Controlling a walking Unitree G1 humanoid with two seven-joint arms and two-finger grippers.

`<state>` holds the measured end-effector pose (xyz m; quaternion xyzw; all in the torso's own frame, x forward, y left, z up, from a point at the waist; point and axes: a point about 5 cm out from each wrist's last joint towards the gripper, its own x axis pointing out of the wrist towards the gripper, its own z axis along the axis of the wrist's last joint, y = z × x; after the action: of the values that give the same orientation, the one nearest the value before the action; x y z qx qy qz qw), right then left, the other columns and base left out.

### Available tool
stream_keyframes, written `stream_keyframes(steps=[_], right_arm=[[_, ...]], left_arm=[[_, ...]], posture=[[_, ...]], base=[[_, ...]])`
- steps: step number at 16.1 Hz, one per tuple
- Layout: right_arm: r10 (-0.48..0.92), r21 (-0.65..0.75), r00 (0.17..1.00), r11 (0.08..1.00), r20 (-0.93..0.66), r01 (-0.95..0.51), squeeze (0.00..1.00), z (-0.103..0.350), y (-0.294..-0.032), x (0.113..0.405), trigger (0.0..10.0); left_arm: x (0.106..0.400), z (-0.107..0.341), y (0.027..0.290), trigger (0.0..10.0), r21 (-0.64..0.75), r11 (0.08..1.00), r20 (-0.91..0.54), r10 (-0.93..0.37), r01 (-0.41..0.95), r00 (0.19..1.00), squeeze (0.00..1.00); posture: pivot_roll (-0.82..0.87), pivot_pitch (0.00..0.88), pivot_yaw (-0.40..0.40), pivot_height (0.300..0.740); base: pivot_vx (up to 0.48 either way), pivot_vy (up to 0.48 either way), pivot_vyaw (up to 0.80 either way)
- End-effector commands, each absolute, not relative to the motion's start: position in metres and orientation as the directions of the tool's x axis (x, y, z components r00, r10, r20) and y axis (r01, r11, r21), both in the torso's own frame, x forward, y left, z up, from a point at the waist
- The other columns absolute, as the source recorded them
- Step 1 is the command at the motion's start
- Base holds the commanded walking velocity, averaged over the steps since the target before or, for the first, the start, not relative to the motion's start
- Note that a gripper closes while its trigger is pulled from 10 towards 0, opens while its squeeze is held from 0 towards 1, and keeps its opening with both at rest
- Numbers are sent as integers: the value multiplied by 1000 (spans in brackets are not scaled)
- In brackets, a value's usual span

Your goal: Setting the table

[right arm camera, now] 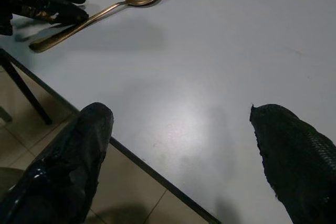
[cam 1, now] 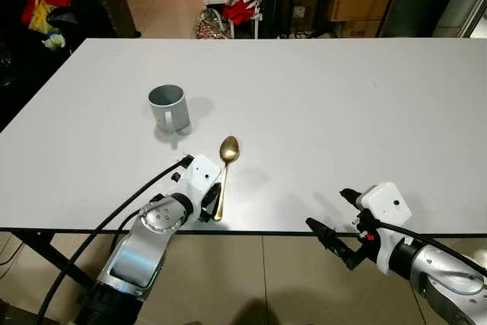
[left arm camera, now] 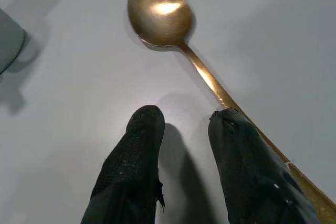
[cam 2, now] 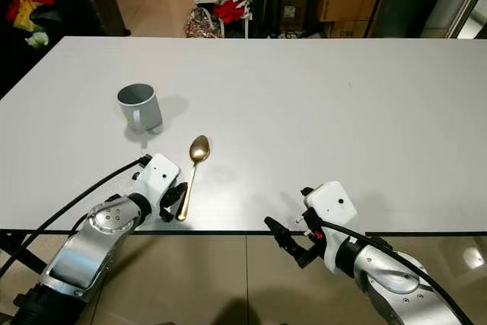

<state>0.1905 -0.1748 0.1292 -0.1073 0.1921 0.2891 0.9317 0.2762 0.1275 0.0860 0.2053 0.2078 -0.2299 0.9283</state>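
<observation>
The spoon (cam 1: 225, 169) is lying near the table's (cam 1: 365, 112) front edge, its handle end almost at the lip. The left gripper (left arm camera: 184, 124) is sitting beside the handle, fingers slightly apart, gripping nothing. The right gripper (right arm camera: 178, 145) is hanging wide open over that edge. A careless nudge could sweep the spoon off the table.

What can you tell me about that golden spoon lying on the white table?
The golden metal spoon looks like polished brass, with an oval bowl facing up and a long slim handle. It lies flat on the white table, bowl pointing towards the table's far side, with the grey mug off to its left, handle end near the table's front edge. The left gripper sits beside the handle, fingers slightly apart; one fingertip lies over the handle, though real contact is unclear.
</observation>
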Motion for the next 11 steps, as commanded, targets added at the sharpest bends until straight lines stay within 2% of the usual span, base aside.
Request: stream_keyframes(steps=[1, 6, 9, 10, 11], right_arm=[[515, -92, 752, 797, -412, -596, 0, 133, -172, 189, 10000], [510, -99, 756, 799, -411, -593, 0, 133, -174, 190, 10000], [470, -103, 796, 834, -381, -542, 0, 136, -178, 193, 10000], [411, -109, 840, 874, -354, -474, 0, 137, -182, 197, 10000], [310, -128, 915, 928, -260, -350, 0, 142, -184, 205, 10000]], left_arm=[[276, 85, 126, 10000, 269, 811, -491, -349, 520, 798, 0], [278, 87, 122, 10000, 277, 804, -481, -359, 527, 800, 0], [283, 95, 132, 10000, 295, 823, -437, -335, 485, 835, 0], [284, 103, 138, 10000, 291, 841, -395, -329, 457, 858, 0], [286, 119, 147, 10000, 273, 869, -314, -325, 412, 892, 0]], posture=[[-69, 0, 50, 740], [-69, 0, 48, 740], [-66, 0, 42, 740], [-59, 0, 38, 740], [-48, 0, 35, 740]], base=[[0, 0, 0], [0, 0, 0], [0, 0, 0], [0, 0, 0], [0, 0, 0]])
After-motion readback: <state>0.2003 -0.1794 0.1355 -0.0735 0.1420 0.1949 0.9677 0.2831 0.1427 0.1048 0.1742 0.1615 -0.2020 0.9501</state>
